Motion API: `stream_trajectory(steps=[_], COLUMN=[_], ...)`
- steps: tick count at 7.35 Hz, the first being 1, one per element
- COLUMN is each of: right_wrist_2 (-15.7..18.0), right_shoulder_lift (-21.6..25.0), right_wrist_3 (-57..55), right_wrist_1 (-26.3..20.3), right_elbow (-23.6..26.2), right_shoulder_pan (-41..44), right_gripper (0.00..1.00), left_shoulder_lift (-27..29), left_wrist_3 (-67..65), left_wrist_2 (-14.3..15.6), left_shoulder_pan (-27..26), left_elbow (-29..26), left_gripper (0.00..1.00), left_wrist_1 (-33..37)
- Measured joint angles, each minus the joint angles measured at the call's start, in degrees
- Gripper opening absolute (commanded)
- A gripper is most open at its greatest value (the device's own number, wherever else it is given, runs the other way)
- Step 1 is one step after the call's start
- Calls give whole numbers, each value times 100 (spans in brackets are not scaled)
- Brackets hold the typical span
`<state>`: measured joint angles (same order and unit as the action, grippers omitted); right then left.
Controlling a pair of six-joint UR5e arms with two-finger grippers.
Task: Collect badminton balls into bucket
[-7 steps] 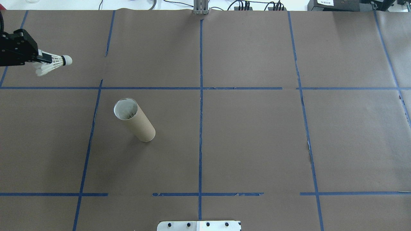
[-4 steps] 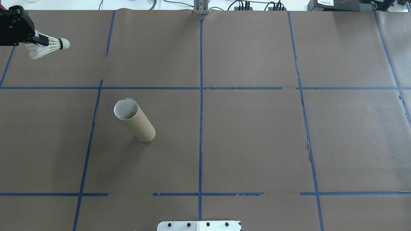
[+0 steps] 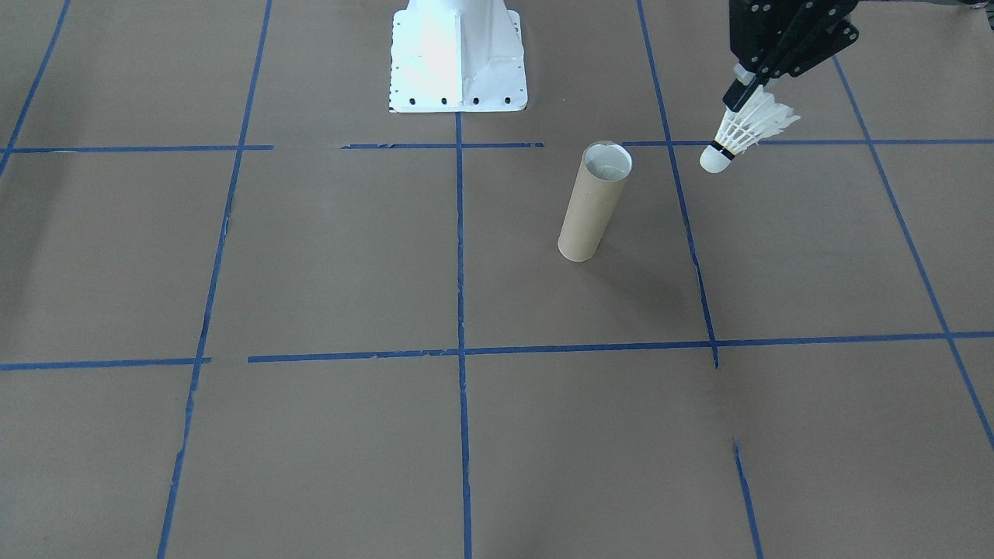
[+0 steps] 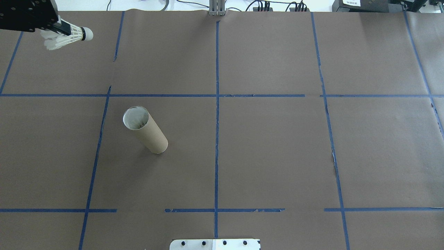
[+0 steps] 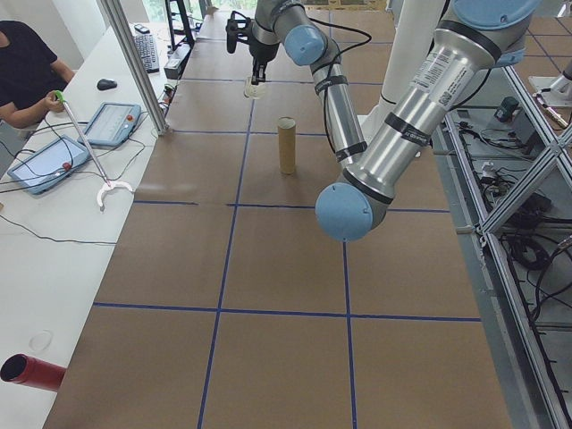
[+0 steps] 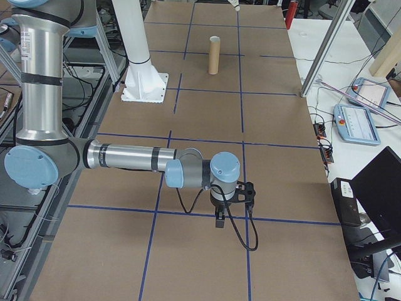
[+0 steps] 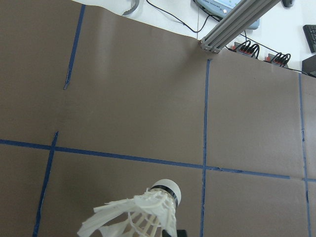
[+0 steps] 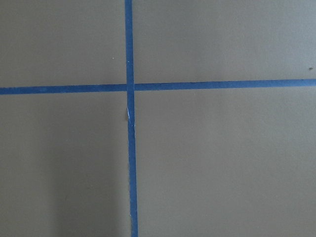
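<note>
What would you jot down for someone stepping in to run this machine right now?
Left tool: shut on the small white feather shuttlecock, held in the air off to the side of the tube, cork tip pointing down and out.
Right tool: hanging high over bare brown paper far from the job's things; open or shut cannot be told.
Tall tan cardboard tube: standing upright on the table, open top free.
Done: shuttlecock picked up.
Left: bring it over the tube's mouth and let it drop in.

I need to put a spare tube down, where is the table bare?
Bare brown paper everywhere right of the centre tape line. The only standing thing is the cardboard tube, left of it. The left hand holds the shuttlecock over the far-left corner.
</note>
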<state>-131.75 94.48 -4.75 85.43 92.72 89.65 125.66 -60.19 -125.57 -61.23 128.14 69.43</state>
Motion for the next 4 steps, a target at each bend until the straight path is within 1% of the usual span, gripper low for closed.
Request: stream_trajectory(steps=[2,3,4], right_wrist_2=[0,0,0], right_shoulder_lift=[0,0,0], right_wrist_3=[0,0,0], right_wrist_1=[0,0,0], right_elbow=[0,0,0], right_shoulder_pan=[0,0,0], right_gripper=[100,100,100], left_shoulder_lift=[901,1144,1304], left_wrist_3=[531,797,1101], left_wrist_2=[1012,1392,1710], left_shoulder_pan=[707,986,1220], left_elbow=[25,26,27], left_gripper=[0,0,0], left_wrist_1=[-1557,-2044,-2424])
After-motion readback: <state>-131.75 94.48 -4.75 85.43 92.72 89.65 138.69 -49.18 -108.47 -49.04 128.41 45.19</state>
